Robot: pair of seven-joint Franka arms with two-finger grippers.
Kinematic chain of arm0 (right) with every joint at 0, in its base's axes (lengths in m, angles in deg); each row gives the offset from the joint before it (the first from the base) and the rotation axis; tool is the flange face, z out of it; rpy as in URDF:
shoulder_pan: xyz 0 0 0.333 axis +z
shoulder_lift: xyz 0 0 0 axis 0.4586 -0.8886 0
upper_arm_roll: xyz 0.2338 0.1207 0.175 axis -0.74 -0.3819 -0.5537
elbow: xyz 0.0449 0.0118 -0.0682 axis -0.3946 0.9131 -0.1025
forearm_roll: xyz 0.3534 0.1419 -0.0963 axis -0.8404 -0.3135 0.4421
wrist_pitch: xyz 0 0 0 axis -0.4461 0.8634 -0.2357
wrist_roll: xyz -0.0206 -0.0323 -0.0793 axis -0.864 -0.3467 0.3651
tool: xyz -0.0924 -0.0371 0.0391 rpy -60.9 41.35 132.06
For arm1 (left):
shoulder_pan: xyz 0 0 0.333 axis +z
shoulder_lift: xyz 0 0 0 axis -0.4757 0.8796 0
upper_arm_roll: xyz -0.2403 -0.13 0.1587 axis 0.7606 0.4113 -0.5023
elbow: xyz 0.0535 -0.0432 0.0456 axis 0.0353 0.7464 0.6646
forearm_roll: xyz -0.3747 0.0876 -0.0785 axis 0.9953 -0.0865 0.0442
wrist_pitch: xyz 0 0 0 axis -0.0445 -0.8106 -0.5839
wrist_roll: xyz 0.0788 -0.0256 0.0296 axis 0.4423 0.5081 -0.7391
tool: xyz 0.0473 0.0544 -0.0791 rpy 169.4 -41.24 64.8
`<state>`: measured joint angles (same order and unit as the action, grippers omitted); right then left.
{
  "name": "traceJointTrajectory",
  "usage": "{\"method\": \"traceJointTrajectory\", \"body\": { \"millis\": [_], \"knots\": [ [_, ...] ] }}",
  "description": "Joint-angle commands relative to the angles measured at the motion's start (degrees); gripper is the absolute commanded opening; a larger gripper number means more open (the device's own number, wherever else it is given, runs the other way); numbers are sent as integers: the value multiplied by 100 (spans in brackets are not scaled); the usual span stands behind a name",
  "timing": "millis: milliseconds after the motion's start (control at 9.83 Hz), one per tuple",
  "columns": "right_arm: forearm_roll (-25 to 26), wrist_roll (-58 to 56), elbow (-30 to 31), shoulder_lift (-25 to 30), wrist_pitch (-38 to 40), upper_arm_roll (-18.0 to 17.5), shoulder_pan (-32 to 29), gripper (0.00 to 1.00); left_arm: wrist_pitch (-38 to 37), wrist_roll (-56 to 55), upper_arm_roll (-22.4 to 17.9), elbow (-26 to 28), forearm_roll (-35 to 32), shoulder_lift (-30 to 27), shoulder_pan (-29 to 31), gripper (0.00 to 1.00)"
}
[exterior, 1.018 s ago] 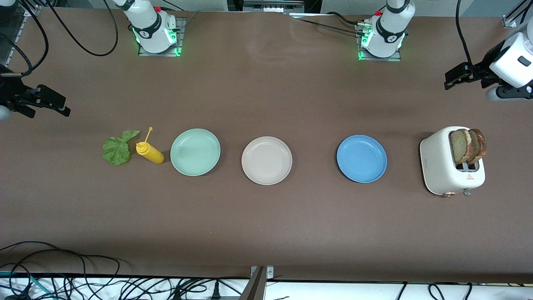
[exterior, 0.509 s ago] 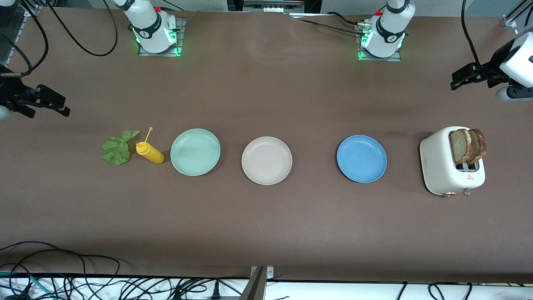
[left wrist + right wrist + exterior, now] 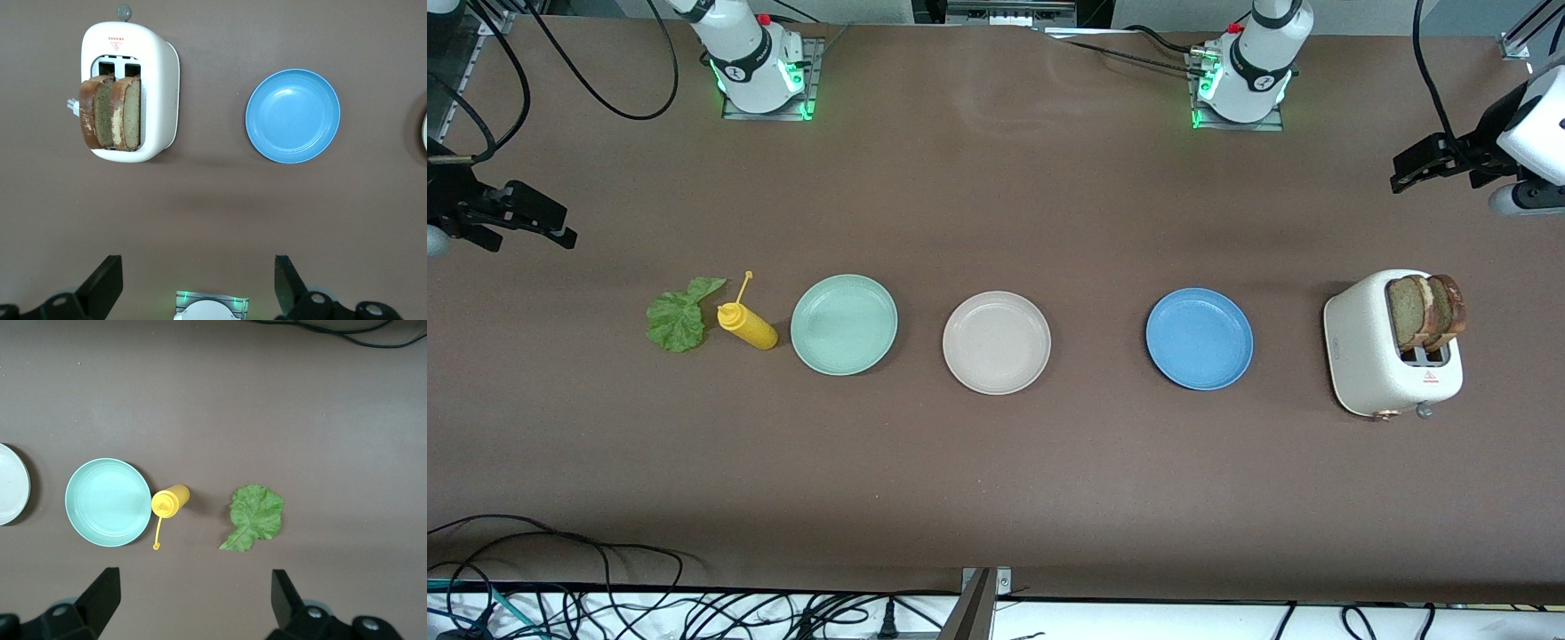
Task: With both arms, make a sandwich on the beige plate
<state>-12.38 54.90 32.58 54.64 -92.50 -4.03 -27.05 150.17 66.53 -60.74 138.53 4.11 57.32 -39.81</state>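
- The left gripper (image 3: 1409, 171) has its fingers (image 3: 107, 283) spread wide apart and they grasp nothing; it hangs in the air over the bare table at the left arm's end, farther from the front camera than the white toaster (image 3: 1392, 356).
- The right gripper (image 3: 560, 227) is released too, its fingers (image 3: 103, 593) far from each other with nothing between them; it hangs over the table at the right arm's end.
- Two slices of brown bread (image 3: 1427, 311) stand upright in the slots of the toaster, side by side, with dark crusts; the left wrist view shows them (image 3: 112, 112) as well.
- The lettuce leaf (image 3: 679, 316) lies flat on the table, near the right arm's end, just beside the yellow squeeze bottle (image 3: 747, 324), which lies tilted with its open cap on a thin strap.
- The beige plate (image 3: 996, 342) sits in the middle of the table with nothing on it, between the mint-green plate (image 3: 843, 324) and the blue plate (image 3: 1199, 338).
- The two plates, the bottle, the leaf and the toaster make one row with the beige plate.
- Both arm bases (image 3: 756, 62) stand at the table's edge farthest from the front camera, with green lights on.
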Motion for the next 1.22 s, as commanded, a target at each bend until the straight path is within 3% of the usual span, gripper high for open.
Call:
{"method": "traceJointTrajectory", "body": {
  "millis": [0,1119],
  "knots": [
    [-42,-27,-42,25,11,12,1,100,-28,127,22,-184,-81,112,42,100],
    [10,-27,-42,25,28,12,1,100,174,135,40,-184,-11,358,33,100]
  ]
}}
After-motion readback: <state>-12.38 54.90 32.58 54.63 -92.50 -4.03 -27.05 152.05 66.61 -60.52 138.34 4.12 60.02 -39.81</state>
